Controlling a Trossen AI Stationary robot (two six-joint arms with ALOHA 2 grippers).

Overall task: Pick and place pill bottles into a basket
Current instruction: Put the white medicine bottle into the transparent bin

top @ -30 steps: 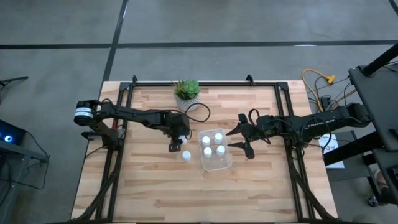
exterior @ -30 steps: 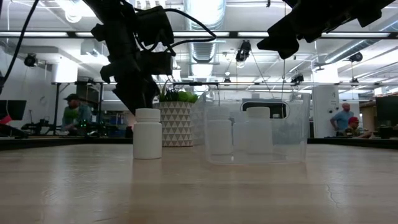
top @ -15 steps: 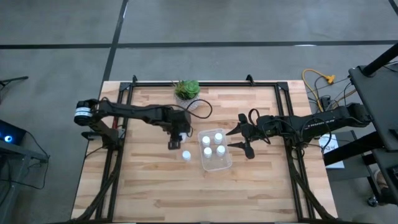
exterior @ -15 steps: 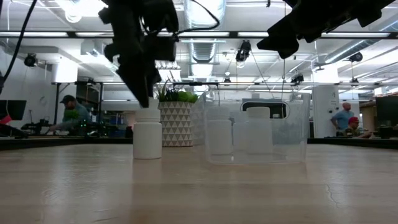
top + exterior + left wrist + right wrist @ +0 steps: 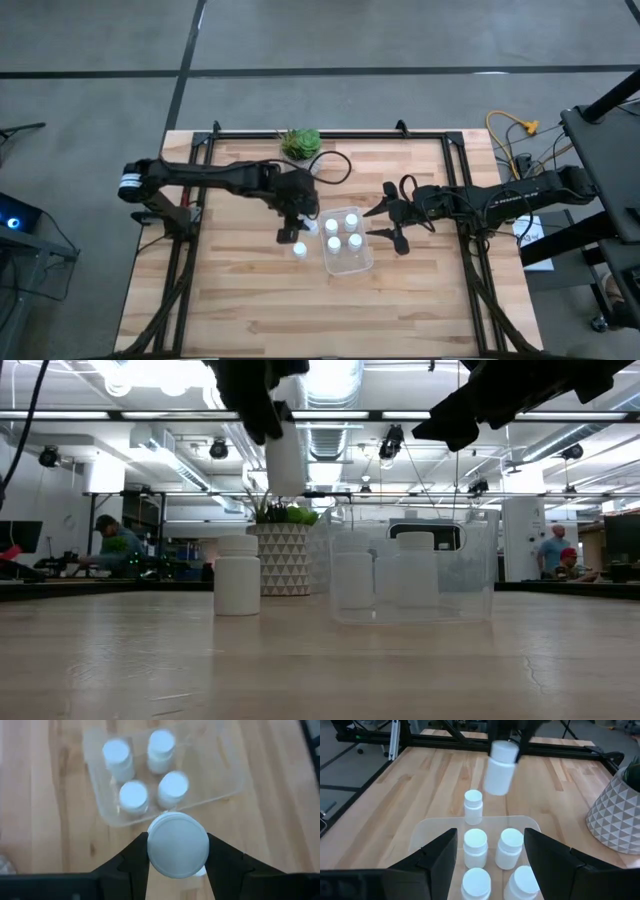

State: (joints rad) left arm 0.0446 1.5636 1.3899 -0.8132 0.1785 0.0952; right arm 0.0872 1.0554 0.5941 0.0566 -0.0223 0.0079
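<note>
The left hand hangs above the middle of the wooden surface, just beside the left side of the basket, and its two fingers are pressed against the sides of a raised pill bottle, which is clear of the surface and slightly tilted. In the left wrist view that bottle's white cap fills the gap between the dark fingers, with the basket's rim right above it. The basket, a clear tub, stands near the centre of the surface and holds four pill bottles standing upright in two pairs. One more bottle stands upright on the bare wood just left of the basket, apart from its wall; the low view shows it alone in front of the patterned plant pot. The right hand waits just to the right of the basket, raised off the surface, its fingers spread wide and holding nothing. The plant pot sits near the far edge of the surface, behind the left arm. People are visible in the room beyond the surface.
</note>
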